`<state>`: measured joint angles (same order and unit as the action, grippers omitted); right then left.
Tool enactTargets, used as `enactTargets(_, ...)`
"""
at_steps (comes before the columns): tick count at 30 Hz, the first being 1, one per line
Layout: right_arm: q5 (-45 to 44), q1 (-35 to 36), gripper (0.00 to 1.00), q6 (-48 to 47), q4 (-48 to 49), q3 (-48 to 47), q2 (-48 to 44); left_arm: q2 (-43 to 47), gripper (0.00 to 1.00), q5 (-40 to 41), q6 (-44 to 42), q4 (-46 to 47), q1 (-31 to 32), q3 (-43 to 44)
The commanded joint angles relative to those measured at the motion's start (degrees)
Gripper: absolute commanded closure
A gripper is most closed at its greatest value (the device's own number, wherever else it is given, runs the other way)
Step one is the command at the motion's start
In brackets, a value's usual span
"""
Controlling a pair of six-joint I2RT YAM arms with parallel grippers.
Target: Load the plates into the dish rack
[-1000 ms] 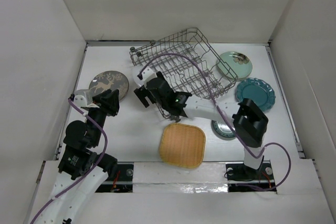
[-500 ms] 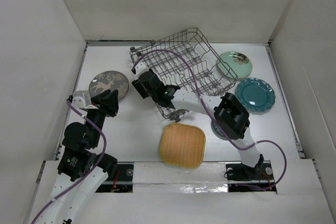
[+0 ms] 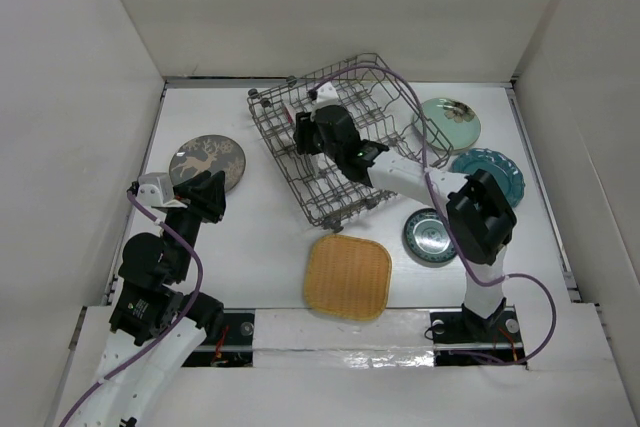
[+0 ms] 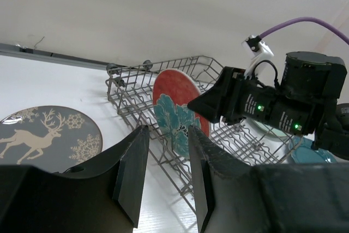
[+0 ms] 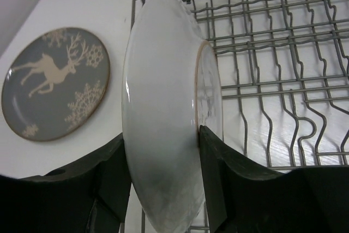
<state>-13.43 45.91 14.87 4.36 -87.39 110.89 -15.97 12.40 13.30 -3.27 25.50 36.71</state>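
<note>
My right gripper (image 5: 162, 135) is shut on the red plate with teal flowers (image 4: 175, 114), held on edge at the left end of the grey wire dish rack (image 3: 275, 147). Its white underside (image 5: 161, 135) fills the right wrist view, and its lower edge sits down among the rack wires (image 4: 131, 88). In the top view the right gripper (image 3: 312, 130) is over the rack, where only a red sliver of the plate (image 3: 291, 112) shows. My left gripper (image 3: 207, 197) is open and empty near the grey deer plate (image 3: 207, 160). Its fingers (image 4: 133, 167) frame the rack from a distance.
The yellow woven plate (image 3: 347, 276) lies near the front. The small dark ringed plate (image 3: 430, 237) lies right of it. The pale mint plate (image 3: 448, 123) and the teal scalloped plate (image 3: 495, 172) lie right of the rack. White walls close in the table.
My right gripper has moved from the rack's near left side up and right to over the rack's left end. The dark ringed plate is now uncovered. The left arm stayed still.
</note>
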Motion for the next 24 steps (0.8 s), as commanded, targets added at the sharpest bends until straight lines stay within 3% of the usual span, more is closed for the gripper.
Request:
enactTargets(1,6.83,-1.17,0.55,9.1,5.75,1.52,-2.87,-0.56,0.69,-0.19,-0.12,2.21,-0.18,-0.32)
enactTargets(7,12.02,-3.37,0.57,13.16,7.42,2.4,-3.31,-0.82,0.69,-0.01,-0.12,2.12,-0.18,-0.32)
enactTargets(14,10.97,-3.37,0.37,13.34,7.5,5.65,-3.75,-0.82,0.69,-0.19,-0.12,2.21,-0.18,-0.32)
enactTargets(24,7.37,-3.37,0.3,11.23,5.84,6.89,-6.74,-1.08,0.69,-0.63,-0.03,2.13,-0.18,-0.32)
